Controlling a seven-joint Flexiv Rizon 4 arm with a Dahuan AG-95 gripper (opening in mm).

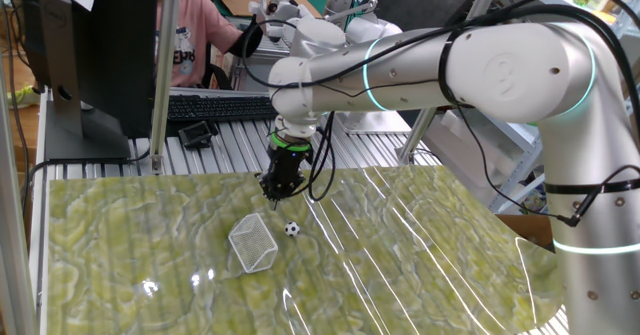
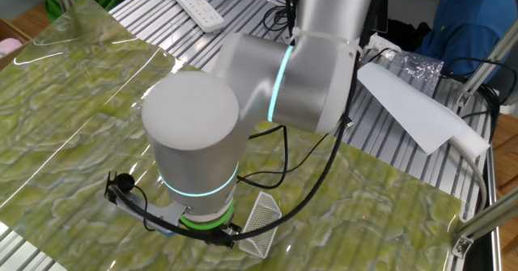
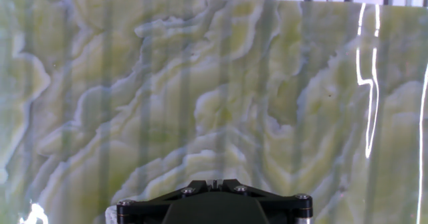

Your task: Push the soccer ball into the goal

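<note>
The soccer ball (image 1: 291, 229), tiny and white with black patches, lies on the green marbled mat. The goal (image 1: 253, 243), a white frame with mesh netting, stands just left of the ball and a little nearer the front; its open side faces toward the ball. It also shows in the other fixed view (image 2: 261, 217), partly behind the arm. My gripper (image 1: 274, 194) hangs low over the mat just behind the ball and goal, its fingers together. In the hand view the fingertips (image 3: 215, 183) meet at the bottom edge, with only mat ahead. The ball is hidden in the other fixed view and the hand view.
The green marbled mat (image 1: 400, 255) covers the slatted table. A keyboard (image 1: 215, 105) and a monitor (image 1: 90, 55) stand behind the mat. A person (image 1: 190, 45) sits at the back. A power strip (image 2: 198, 2) and a white sheet (image 2: 413, 109) lie on the slats.
</note>
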